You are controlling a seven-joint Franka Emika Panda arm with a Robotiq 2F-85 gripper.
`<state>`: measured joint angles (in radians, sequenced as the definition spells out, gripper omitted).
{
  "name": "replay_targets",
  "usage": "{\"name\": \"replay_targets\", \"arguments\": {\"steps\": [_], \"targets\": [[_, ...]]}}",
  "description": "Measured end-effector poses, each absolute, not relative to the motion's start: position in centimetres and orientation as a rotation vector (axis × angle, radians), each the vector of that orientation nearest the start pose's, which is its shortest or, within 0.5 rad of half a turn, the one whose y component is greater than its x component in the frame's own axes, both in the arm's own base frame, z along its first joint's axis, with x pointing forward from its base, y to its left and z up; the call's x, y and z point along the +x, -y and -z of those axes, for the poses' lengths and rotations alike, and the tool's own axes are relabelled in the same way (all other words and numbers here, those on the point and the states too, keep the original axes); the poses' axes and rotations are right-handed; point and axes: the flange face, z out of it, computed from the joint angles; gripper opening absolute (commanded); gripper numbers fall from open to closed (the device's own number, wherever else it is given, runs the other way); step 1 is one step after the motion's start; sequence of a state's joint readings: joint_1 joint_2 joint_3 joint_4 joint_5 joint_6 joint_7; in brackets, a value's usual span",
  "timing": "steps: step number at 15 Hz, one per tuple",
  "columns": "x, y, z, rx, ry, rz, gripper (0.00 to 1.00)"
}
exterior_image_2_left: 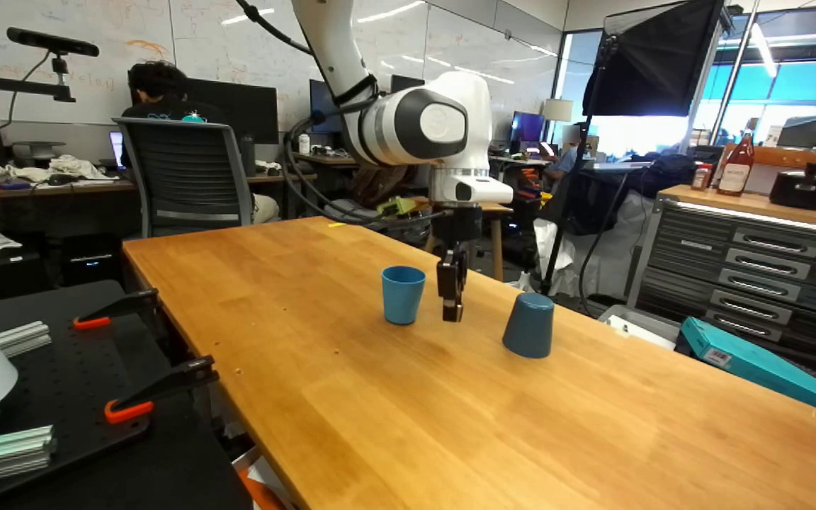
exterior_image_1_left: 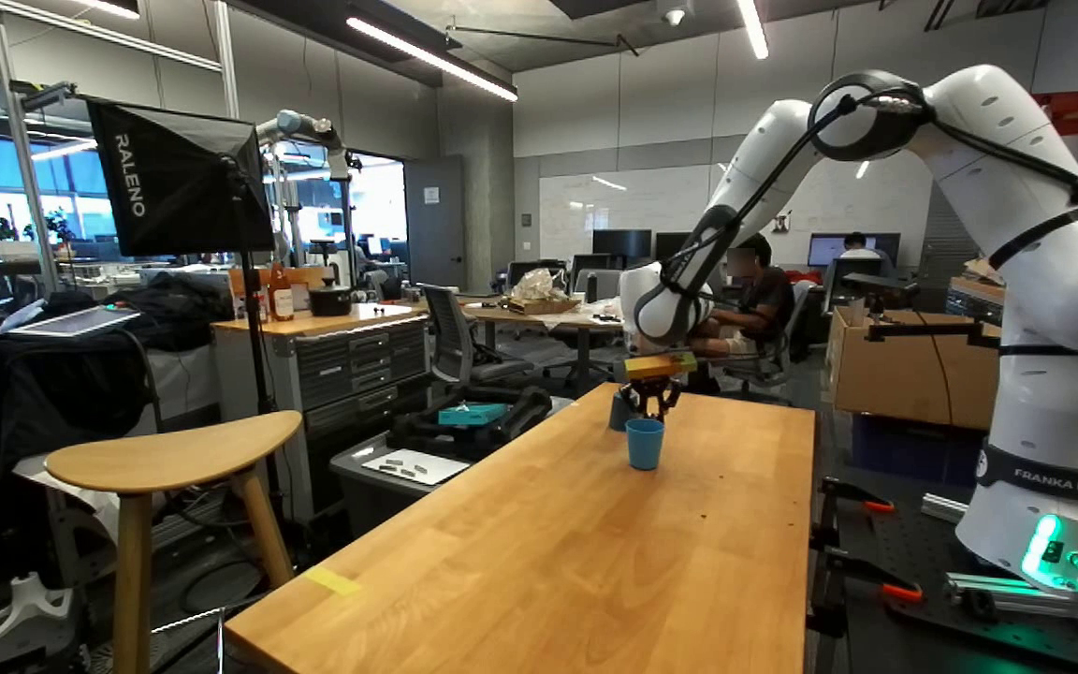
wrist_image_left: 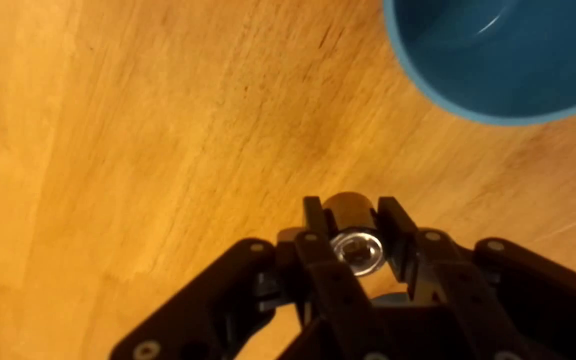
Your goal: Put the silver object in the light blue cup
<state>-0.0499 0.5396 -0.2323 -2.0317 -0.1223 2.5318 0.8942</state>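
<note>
The claw [wrist_image_left: 352, 214] is narrow, with one pad [wrist_image_left: 314, 214] at each side of the silver cylinder [wrist_image_left: 354, 234], and I judge that it has hold of it. The cylinder sits right between the fingertips, its shiny ring end toward the palm and its length running along the fingers; whether its lower end touches the table [exterior_image_2_left: 521, 439] or hangs just above, I cannot tell. It looks like metal: hard, stiff, hardly fragile, probably light enough for this claw though heavier than its size suggests. The smooth round side could slip or swivel against flat pads, so the hold to want is square across the middle, with a firm squeeze, which it should bear without harm. Outward from there, the blue cup [exterior_image_2_left: 402, 296] stands upright, near the claw but apart from it, mouth open; in the wrist view it lies up and to the right. The fingertips look to be below its rim, so a lift should come before any move across, then a low release, since the cup is probably light and easily knocked. On the opposite side of the claw stands a darker cup [exterior_image_2_left: 530, 327], upside down and apart
</note>
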Motion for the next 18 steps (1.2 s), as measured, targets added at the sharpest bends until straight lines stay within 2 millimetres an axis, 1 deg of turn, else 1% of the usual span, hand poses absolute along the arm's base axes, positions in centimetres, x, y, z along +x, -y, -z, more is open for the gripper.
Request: {"name": "replay_targets", "arguments": {"steps": [4,5,7,9,12,15,18], "targets": [[57.3,13.7,-23.3,-2.919,-1.479,0.017,0.08],[57.1,13.0,-24.3,-2.927,-1.437,0.003,0.08],[56.6,11.5,-25.6,-2.94,-1.364,-0.02,0.08],[56.0,10.0,-25.9,-2.954,-1.314,-0.031,0.08],[55.3,8.1,-25.2,-2.974,-1.269,-0.059,0.08],[54.9,7.3,-24.1,-2.979,-1.256,-0.053,0.08],[55.0,7.2,-22.9,-2.971,-1.273,-0.035,0.08]]}}
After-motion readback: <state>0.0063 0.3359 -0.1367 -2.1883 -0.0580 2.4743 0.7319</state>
